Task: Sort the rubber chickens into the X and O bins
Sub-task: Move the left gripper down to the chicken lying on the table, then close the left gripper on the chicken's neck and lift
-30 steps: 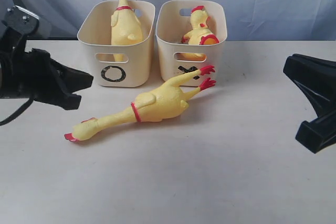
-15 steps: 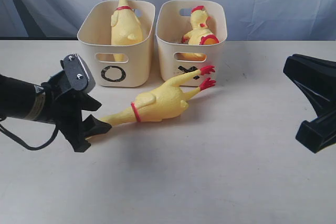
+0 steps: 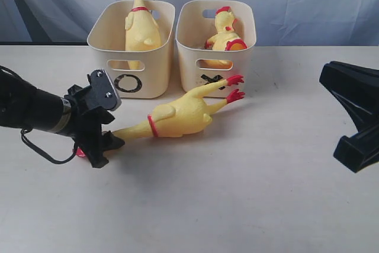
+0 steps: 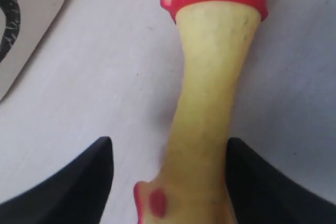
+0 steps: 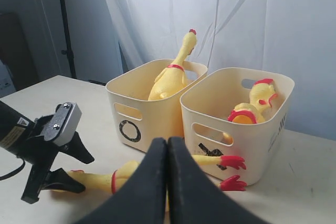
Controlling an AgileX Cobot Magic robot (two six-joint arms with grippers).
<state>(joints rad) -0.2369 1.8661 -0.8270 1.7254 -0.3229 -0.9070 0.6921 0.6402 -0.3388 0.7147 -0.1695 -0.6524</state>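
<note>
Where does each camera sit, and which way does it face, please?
Exterior view: off the arms, facing the table, O bin and X bin; shows left gripper and right gripper.
Left wrist view: on the left wrist, looking along open fingers at the lying chicken, its neck between them.
Right wrist view: on the right wrist, looking across the table over shut fingers.
Shared: exterior and right wrist views both show the bins, the lying chicken and the left gripper.

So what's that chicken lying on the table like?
The rubber chicken is yellow and rubbery-looking, with a plump plucked body, long neck, red neck ring and red feet. It lies flat on the table, feet toward the X bin, neck between the open fingers of the left tool.
</note>
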